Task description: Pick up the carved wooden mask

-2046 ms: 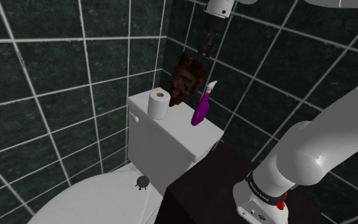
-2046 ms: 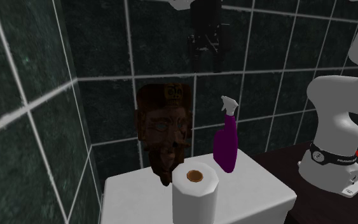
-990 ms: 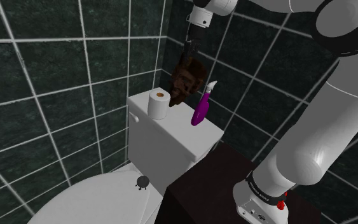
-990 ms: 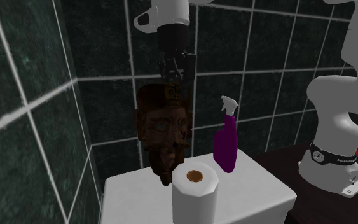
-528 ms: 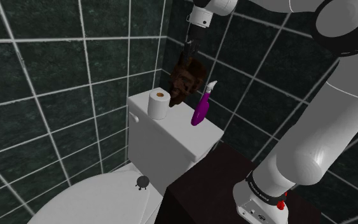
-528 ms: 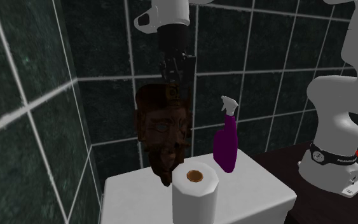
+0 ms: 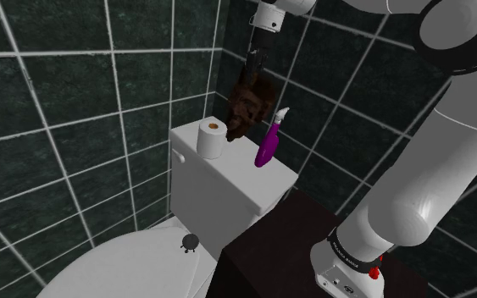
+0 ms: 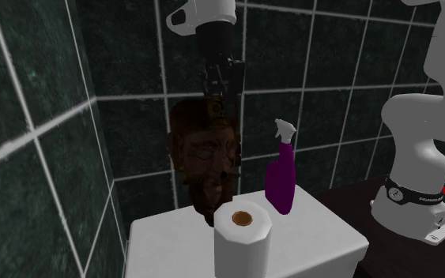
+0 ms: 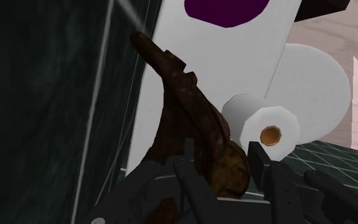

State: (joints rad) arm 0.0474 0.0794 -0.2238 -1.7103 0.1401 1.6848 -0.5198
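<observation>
The carved mask (image 7: 246, 103), dark brown with a face cut into it, hangs upright against the tiled corner at the back of the toilet tank (image 7: 219, 193). Its chin is down near the rear edge of the tank lid, and I cannot tell whether it touches the lid. The black pincer (image 7: 251, 73) is clamped on the mask's top edge. In the wrist view the two fingers (image 9: 264, 167) clasp the rim of the brown wood from either side.

The white wrist comes down from the shoulder view's top edge, tilted a little, with the pincer pointing down toward the tank. Behind it the arm (image 7: 448, 144) sweeps in a wide arc along that view's right side, down to its base on the dark stand (image 7: 270, 245).

A white toilet roll (image 7: 212, 138) stands on end on the tank lid, near the mask and toward the front of the lid. A purple spray bottle (image 7: 268, 142) with a white trigger head stands upright on the lid, on the mask's right in both exterior views. Below the tank is the white toilet lid (image 7: 130, 264). The walls (image 7: 75, 102) are dark green tiles with pale grout
</observation>
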